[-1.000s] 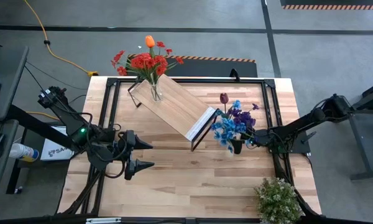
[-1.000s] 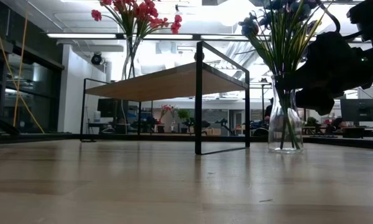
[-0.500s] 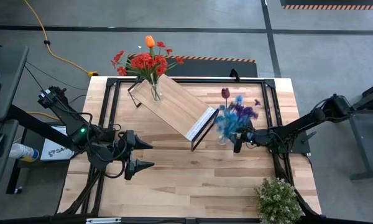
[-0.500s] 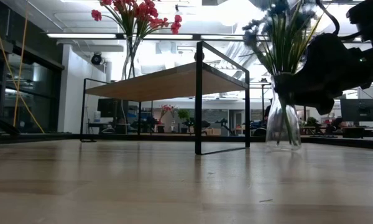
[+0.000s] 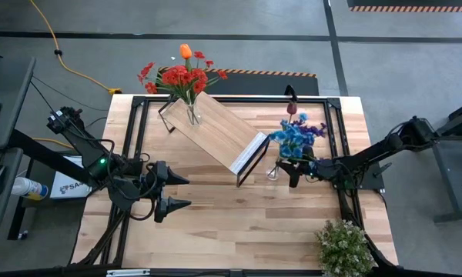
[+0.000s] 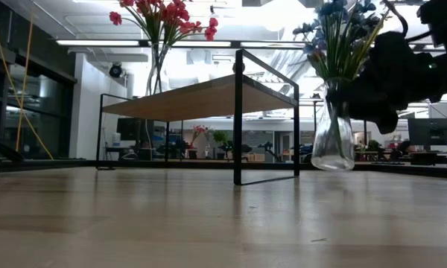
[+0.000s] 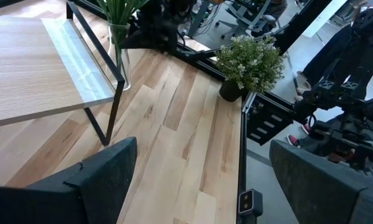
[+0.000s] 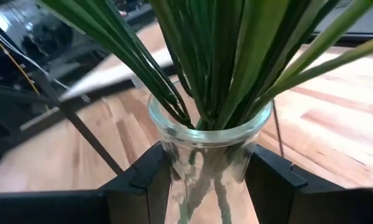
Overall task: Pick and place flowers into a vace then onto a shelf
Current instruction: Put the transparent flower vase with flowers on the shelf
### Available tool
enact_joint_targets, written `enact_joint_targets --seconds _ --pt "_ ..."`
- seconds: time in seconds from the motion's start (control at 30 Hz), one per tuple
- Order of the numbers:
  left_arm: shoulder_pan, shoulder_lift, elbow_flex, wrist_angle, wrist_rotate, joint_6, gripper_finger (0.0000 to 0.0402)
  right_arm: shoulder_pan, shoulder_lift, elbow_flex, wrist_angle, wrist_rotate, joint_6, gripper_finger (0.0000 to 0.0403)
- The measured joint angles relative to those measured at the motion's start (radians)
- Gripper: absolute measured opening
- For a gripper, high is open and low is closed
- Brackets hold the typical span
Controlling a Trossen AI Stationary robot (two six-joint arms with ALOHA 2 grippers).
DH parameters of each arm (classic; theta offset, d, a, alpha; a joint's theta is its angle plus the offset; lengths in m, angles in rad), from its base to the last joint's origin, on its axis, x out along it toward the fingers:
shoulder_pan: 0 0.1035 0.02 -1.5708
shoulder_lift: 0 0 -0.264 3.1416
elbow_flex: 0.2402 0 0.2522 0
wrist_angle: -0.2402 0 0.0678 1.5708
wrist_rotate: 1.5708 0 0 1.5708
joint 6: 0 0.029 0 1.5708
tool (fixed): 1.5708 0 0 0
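Flowers' vase (image 8: pixel 206 163) between right gripper (image 8: pixel 208 180) fingers

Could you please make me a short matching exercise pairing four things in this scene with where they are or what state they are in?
Things:
1. vase of red flowers
2. vase of blue and purple flowers
3. left gripper
4. bushy pale green plant

Places or states:
A. open, holding nothing
B. standing on the shelf
C. at the table's near right corner
D. clamped at the neck by the right gripper, tilted

Pairs: 1-B, 2-D, 3-A, 4-C
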Motion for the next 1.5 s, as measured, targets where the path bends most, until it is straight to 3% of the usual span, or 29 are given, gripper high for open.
enact_joint_targets --seconds 0.23,0.6,0.9,1.1,1.3,1.5 --pt "0.000 0.000 0.000 0.000 0.022 0.000 0.0399 0.020 -0.001 0.086 -0.047 -0.032 -0.010 0.0163" --pt "0.000 0.000 0.000 0.000 0.073 0.000 0.0399 0.128 -0.003 0.437 -0.662 -0.050 0.016 0.0163" --pt "0.000 0.000 0.000 0.000 0.075 0.000 0.0399 0.327 -0.003 0.736 -1.037 0.125 0.095 0.0163" --pt "0.000 0.000 0.000 0.000 0.075 0.000 0.0399 0.411 -0.002 0.910 -1.112 0.309 0.032 0.0163" --pt "0.000 0.000 0.000 0.000 0.075 0.000 0.0399 0.332 -0.001 1.006 -1.112 0.320 -0.074 0.0163" --pt "0.000 0.000 0.000 0.000 0.075 0.000 0.0399 0.135 0.003 1.015 -1.056 0.182 -0.134 0.0163"
